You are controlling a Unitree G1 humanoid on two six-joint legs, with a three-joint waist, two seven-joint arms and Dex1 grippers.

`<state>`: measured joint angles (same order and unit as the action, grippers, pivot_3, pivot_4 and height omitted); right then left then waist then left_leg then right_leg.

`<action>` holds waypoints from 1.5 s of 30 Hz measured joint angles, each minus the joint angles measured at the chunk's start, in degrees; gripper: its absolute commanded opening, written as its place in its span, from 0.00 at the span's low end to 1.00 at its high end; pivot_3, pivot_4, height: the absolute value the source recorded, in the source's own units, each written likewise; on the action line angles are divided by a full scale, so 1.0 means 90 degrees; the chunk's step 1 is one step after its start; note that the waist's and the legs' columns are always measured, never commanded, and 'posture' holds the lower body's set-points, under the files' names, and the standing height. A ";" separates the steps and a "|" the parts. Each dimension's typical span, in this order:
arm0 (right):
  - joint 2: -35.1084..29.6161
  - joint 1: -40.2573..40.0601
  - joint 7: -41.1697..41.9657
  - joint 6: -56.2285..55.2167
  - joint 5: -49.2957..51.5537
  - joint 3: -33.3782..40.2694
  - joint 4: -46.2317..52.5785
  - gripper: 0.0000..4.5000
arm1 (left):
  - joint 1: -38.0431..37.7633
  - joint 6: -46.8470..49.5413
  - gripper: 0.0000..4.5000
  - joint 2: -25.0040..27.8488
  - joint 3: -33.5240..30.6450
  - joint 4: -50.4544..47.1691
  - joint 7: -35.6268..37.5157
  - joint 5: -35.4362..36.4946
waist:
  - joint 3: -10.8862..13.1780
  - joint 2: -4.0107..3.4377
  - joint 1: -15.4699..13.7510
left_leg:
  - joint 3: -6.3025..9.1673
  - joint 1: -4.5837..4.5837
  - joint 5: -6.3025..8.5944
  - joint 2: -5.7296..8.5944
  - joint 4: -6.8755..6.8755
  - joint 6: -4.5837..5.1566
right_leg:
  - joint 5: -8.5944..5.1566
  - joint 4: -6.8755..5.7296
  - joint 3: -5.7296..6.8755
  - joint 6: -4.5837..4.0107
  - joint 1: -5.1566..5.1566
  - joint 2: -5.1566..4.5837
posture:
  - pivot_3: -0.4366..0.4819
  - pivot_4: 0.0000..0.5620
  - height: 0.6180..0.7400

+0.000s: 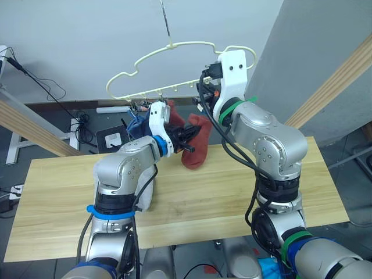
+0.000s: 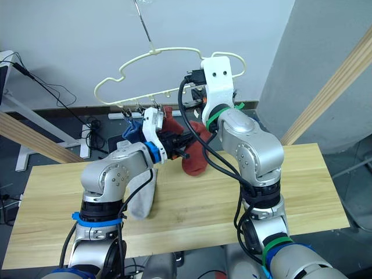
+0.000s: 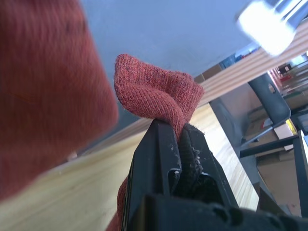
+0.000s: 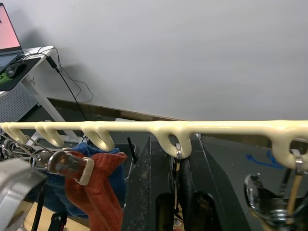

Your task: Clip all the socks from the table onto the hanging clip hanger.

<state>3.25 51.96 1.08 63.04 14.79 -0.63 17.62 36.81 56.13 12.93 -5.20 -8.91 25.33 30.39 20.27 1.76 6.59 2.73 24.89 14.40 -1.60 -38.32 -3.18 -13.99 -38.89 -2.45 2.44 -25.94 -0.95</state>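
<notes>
Desk (image 1: 232, 203): light wood planks, nearest; one grey sock (image 2: 141, 197) lies on it beside the left arm.
Left gripper (image 1: 187, 135): raised above the desk, clamped on a rust red sock (image 1: 196, 148) that hangs from its fingers.
Right gripper (image 4: 179, 192): up at the clip hanger (image 1: 174, 64), fingers narrow around a metal clip (image 4: 177, 159) under its bar.
Hanger clips: a second red sock (image 4: 94, 190) and a blue sock (image 2: 132, 129) hang there already.
</notes>
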 measured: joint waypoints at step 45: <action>-0.0010 0.0000 0.0006 -0.0022 -0.0008 -0.0012 0.0022 0.67 | 0.0252 0.0375 0.00 0.0069 -0.0337 -0.0171 -0.0514 0.0982 | 0.0000 0.0000 -0.0005 | -0.0010 0.0001 -0.0001 -0.0001 0.0026 -0.0001 | 0.0000 0.0018 -0.0005 0.0000 -0.0009 -0.0003 | 0.26 0.65 1.00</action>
<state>3.16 51.97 1.13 62.85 14.72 -0.74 17.82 39.07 59.51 13.56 -8.23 -10.45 20.71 39.23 20.27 1.76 6.55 2.64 24.89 14.39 -1.60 -38.09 -3.19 -13.99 -38.74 -2.49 2.44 -26.02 -0.97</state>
